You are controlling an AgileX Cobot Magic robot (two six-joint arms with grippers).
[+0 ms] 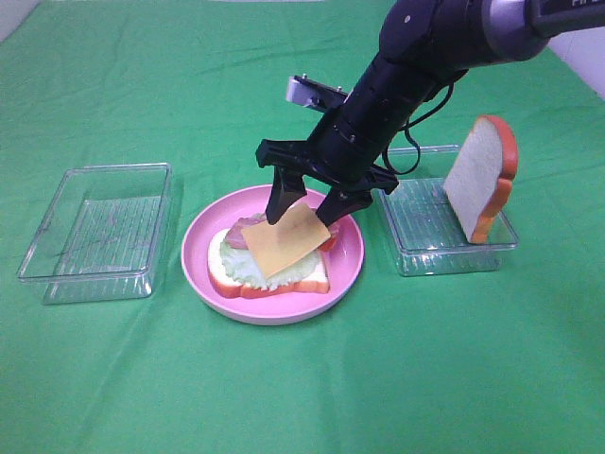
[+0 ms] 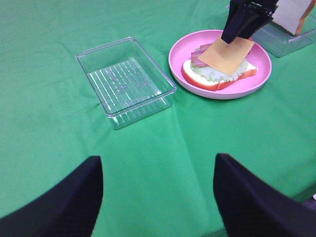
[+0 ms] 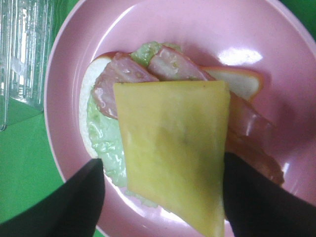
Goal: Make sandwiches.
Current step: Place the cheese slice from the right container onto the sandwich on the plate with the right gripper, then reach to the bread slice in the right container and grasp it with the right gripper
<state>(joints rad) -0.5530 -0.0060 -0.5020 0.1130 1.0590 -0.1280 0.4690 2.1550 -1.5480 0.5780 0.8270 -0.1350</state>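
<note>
On the round pink plate (image 1: 352,253) lies an open sandwich: a white bread slice (image 1: 284,282) with orange-brown crust, pale green lettuce (image 1: 248,267) and pink-red meat strips (image 1: 240,234). A yellow cheese square (image 1: 288,241) rests tilted on top. My right gripper (image 1: 304,219) hangs just above it, jaws spread, with the cheese between the fingertips (image 3: 91,182); I see a gap on one side. A second bread slice (image 1: 482,175) stands upright in the right clear tray (image 1: 416,241). My left gripper (image 2: 158,163) is open and empty, high over the cloth, away from the plate (image 2: 176,54).
An empty clear plastic tray (image 1: 95,236) sits left of the plate; it also shows in the left wrist view (image 2: 126,79). Green cloth covers the table. The right arm reaches in from the upper right over the right tray.
</note>
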